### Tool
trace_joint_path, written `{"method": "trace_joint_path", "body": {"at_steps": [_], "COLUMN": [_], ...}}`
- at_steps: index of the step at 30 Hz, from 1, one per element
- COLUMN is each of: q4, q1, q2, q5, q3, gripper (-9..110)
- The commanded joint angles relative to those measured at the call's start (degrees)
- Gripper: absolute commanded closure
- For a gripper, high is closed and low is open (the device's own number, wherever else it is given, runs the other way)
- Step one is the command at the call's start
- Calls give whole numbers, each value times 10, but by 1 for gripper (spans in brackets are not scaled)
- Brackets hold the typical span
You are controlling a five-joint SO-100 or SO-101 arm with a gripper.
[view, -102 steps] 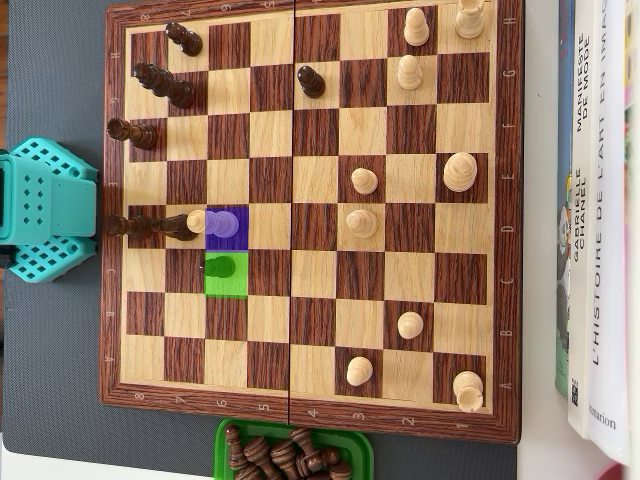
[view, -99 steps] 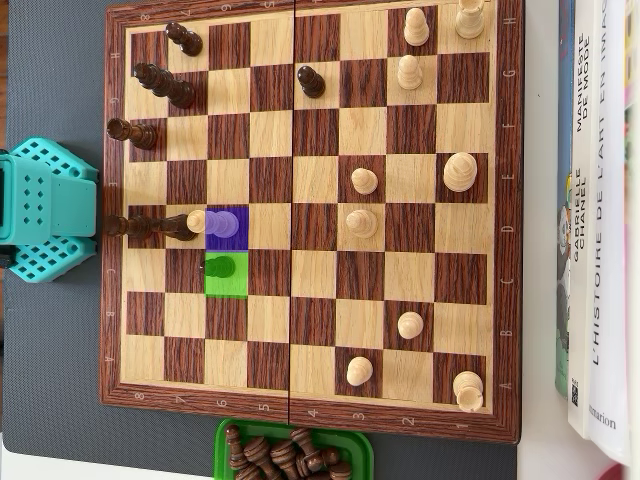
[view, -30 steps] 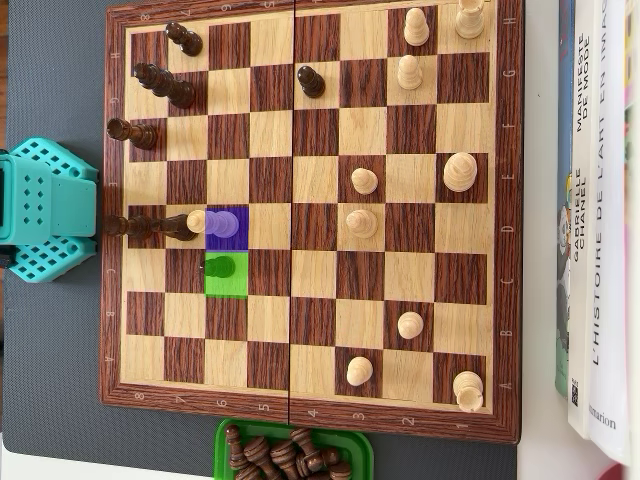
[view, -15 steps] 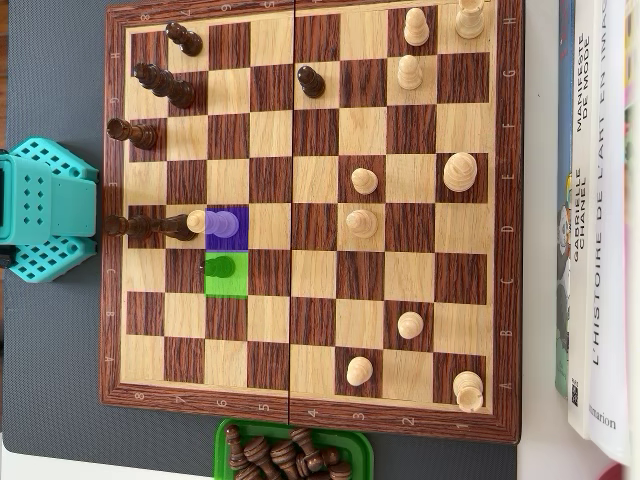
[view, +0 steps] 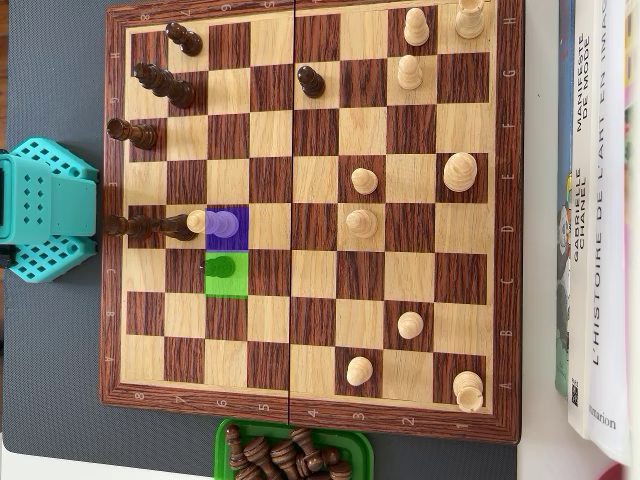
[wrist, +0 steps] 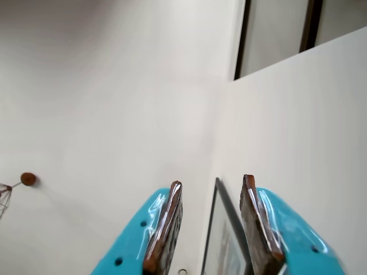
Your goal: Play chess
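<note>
Jaws apart, empty, off chessboard [view: 310, 25]

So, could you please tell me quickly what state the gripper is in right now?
Turquoise two-finger gripper: open, fingers apart, nothing between them, pointed at a white wall.

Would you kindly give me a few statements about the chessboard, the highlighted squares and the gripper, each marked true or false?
1. The gripper holds a chess piece. False: in the wrist view its jaws stand apart with nothing between them, pointed at a wall.
2. The green square holds a piece. True.
3. The purple square lies next to the green square. True.
4. The green tray of captured pieces holds light pieces. False: those visible are dark.
5. Books lie along the chessboard's right edge in the overhead view. True.
</note>
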Motion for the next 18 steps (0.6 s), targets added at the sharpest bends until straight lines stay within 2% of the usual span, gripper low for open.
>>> {"method": "trace_joint_path", "body": {"at_steps": [1, 6, 18], "q4": [3, 25, 254], "q1": [2, 3, 3], "q2": [-7, -8, -5], "q5": [-2, -3, -3], "q3": [12, 12, -47], "gripper": [86, 86, 86]}}
